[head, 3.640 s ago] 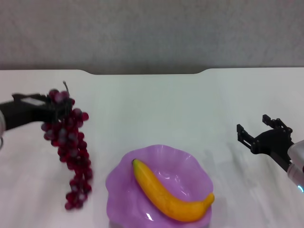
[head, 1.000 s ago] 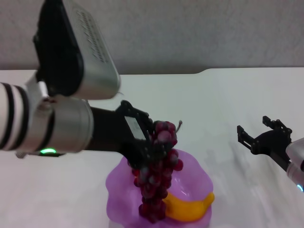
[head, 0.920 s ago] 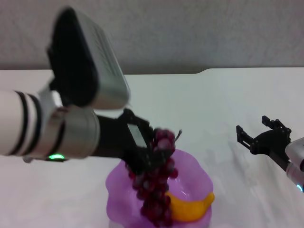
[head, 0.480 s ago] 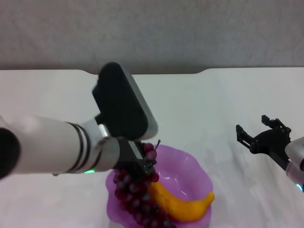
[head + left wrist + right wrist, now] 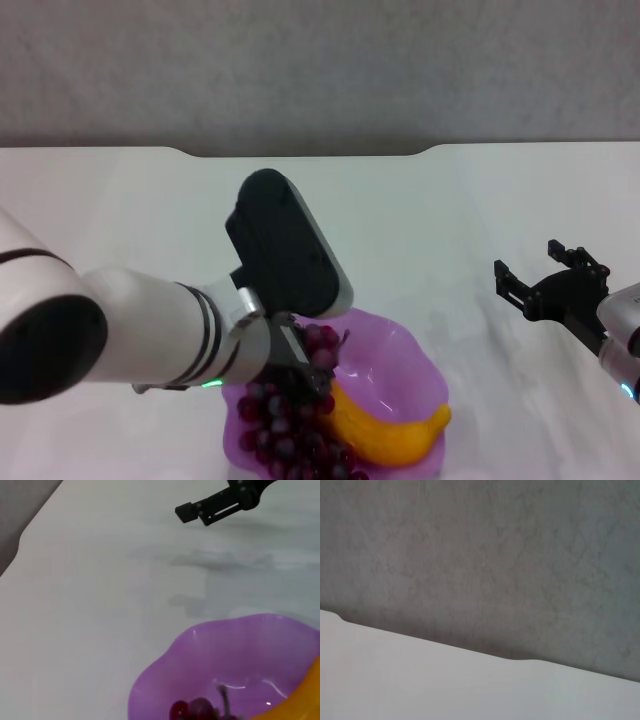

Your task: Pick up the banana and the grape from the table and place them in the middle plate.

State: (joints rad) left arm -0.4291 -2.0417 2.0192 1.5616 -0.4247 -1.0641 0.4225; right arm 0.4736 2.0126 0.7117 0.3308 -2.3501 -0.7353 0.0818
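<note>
Dark red and purple, the grape is seen as a long bunch of small round berries, lying in the left part of the middle plate with its thin brown stem pointing up. The left gripper is lowered over the top of the bunch; whether its fingers clasp the grapes or have let go cannot be told, since they are hidden under the wrist. Just beside the grapes, inside the same translucent purple, wavy-rimmed plate, the smooth yellow-orange banana is laid. Well apart to the right, the right gripper is held above the table with its fingers spread and nothing between them. The tabletop is plain white with a notched far edge, backed by a grey wall.
</note>
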